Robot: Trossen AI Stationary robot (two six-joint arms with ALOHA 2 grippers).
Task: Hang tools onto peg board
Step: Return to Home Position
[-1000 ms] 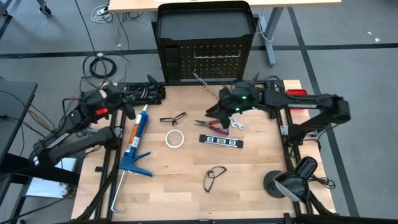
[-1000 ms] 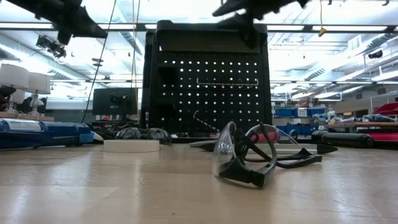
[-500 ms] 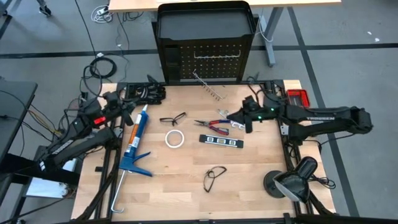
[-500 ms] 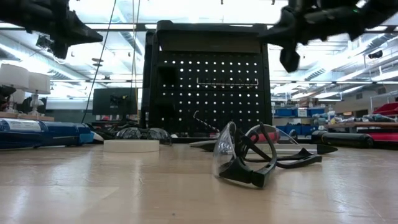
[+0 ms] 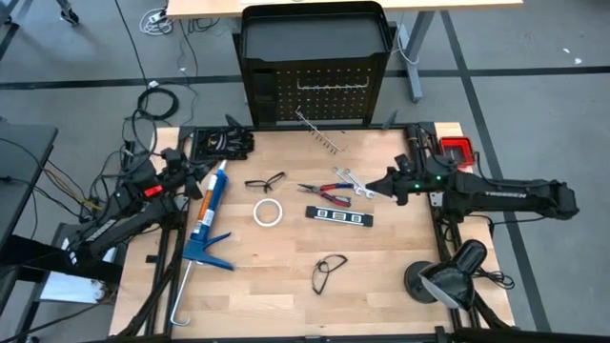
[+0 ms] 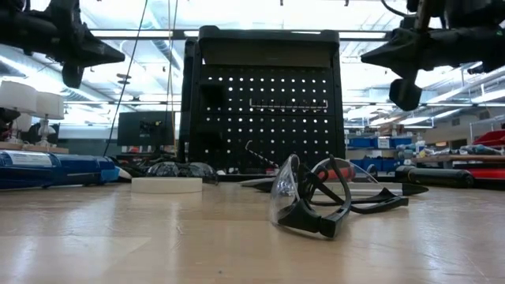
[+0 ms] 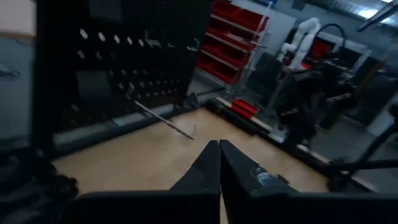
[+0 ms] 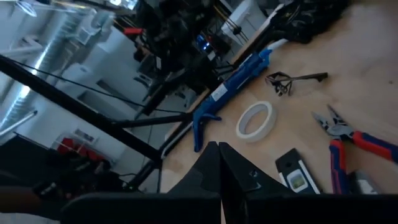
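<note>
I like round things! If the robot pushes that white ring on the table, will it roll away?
Probably not. The white ring lies flat on the table, so a push would likely just slide it. It looks hollow and thin, so it is probably light. Stood on its edge, it could well roll.

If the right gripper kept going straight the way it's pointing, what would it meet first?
Nothing close: the right gripper hangs high, pointing across the table over the wrenches and pliers. Farther on, probably the blue caulking gun, though depth is unclear.
</note>
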